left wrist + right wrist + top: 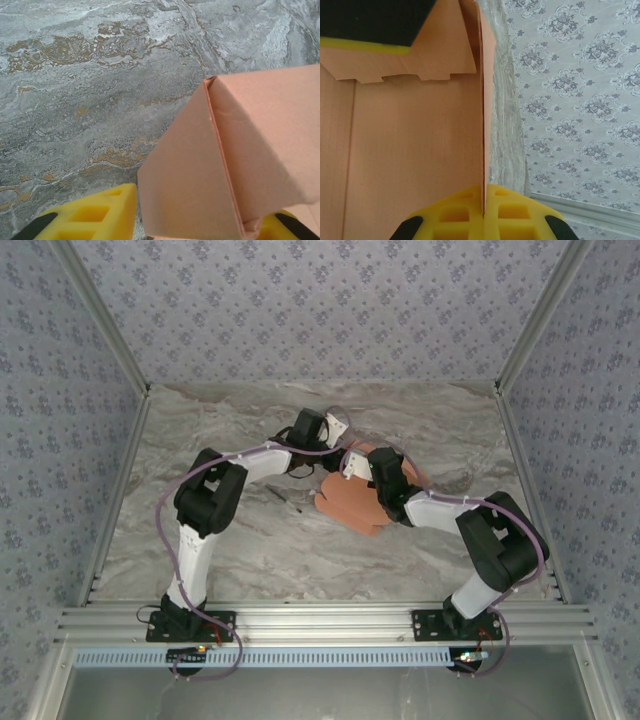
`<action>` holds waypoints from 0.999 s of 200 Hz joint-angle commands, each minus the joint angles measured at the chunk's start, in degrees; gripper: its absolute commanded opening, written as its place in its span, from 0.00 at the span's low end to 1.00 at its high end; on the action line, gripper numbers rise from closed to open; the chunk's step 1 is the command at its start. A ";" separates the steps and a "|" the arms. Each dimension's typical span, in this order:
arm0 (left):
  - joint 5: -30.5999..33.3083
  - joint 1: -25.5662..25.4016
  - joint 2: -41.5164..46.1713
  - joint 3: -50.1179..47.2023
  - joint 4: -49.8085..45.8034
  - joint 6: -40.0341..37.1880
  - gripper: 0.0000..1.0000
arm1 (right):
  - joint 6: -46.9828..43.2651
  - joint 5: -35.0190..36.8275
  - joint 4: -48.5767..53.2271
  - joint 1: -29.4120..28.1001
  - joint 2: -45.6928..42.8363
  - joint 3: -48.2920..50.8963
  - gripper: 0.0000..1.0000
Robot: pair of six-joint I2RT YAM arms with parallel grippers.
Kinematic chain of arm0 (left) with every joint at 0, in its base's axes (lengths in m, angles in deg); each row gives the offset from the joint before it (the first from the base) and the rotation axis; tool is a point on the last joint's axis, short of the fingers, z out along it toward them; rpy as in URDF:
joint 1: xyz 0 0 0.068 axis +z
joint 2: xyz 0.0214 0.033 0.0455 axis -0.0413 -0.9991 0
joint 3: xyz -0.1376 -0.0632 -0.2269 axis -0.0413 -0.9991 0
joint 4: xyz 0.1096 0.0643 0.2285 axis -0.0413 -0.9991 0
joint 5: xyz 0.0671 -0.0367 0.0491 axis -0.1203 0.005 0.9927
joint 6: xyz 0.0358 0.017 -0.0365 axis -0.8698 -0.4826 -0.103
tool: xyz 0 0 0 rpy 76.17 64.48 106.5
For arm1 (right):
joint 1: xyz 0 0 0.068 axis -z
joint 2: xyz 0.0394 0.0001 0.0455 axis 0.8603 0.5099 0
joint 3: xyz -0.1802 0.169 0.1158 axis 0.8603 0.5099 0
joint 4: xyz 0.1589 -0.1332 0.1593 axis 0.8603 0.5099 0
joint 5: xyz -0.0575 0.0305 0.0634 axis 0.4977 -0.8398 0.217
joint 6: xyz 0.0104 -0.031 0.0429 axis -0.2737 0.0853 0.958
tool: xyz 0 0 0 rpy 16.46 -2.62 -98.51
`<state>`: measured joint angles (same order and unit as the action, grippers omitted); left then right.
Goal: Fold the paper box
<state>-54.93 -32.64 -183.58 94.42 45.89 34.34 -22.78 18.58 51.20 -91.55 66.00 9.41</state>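
The paper box (pixel 350 505) is a salmon-orange sheet, partly folded, lying mid-table between the two arms. My left gripper (pixel 335 428) reaches it from the left side. In the left wrist view its yellow fingers (pixel 95 217) stand astride a raised folded flap of the paper box (pixel 235 150). A thin gap shows between the left finger and the card. My right gripper (pixel 352 462) is shut on an upright wall of the paper box (pixel 420 150), the thin edge pinched between its fingertips (pixel 482 210). A black, yellow-edged finger (pixel 370 20) lies over a notched flap.
A thin dark stick (pixel 285 498) lies on the marble table (pixel 250 550) just left of the box. Aluminium rails (pixel 320 620) run along the near edge. Patterned walls (pixel 320 300) close in the back and both sides.
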 commanded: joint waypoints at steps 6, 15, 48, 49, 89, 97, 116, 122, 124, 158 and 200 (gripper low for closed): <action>8.60 0.55 -1.20 -0.71 7.00 5.10 0.31 | 1.68 -5.21 5.76 -0.91 -1.12 -0.31 0.02; 9.50 0.55 -1.03 -1.35 8.04 6.38 0.29 | 1.74 -5.22 5.89 -0.91 -1.12 -0.45 0.02; 10.52 0.41 -0.49 -2.84 10.58 10.39 0.22 | 2.40 -4.93 6.25 -0.84 -1.06 -0.69 0.02; 10.53 0.35 -0.45 -2.92 10.67 10.48 0.22 | 2.45 -4.94 6.25 -0.88 -1.05 -0.70 0.02; 9.62 -0.06 0.55 -6.11 15.10 11.14 0.18 | 3.51 -4.78 7.38 -0.67 -1.69 -1.16 0.01; 8.78 -0.02 0.53 -6.25 15.57 10.82 0.20 | 3.62 -4.86 7.47 -0.65 -1.76 -1.29 0.02; 7.44 0.02 0.43 -6.14 15.68 9.84 0.24 | 4.01 -5.20 8.21 -0.36 -2.15 -1.53 0.01; 7.37 0.02 0.46 -5.93 15.56 9.65 0.26 | 4.15 -5.23 8.49 -0.39 -2.19 -1.58 0.01; 7.40 -0.02 0.47 -5.91 15.48 9.61 0.26 | 4.16 -5.26 8.57 -0.35 -2.30 -1.59 0.01; 7.42 -0.11 0.09 -4.57 14.23 8.35 0.33 | 4.63 -5.57 9.31 -0.22 -2.59 -1.86 0.01; 9.19 -0.95 -0.57 -3.60 13.75 7.06 0.45 | 5.58 -6.71 10.97 -0.22 -2.70 -2.42 0.01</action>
<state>-50.34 -34.03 -183.43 88.56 58.61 42.25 -19.06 17.70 56.53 -90.94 64.71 7.82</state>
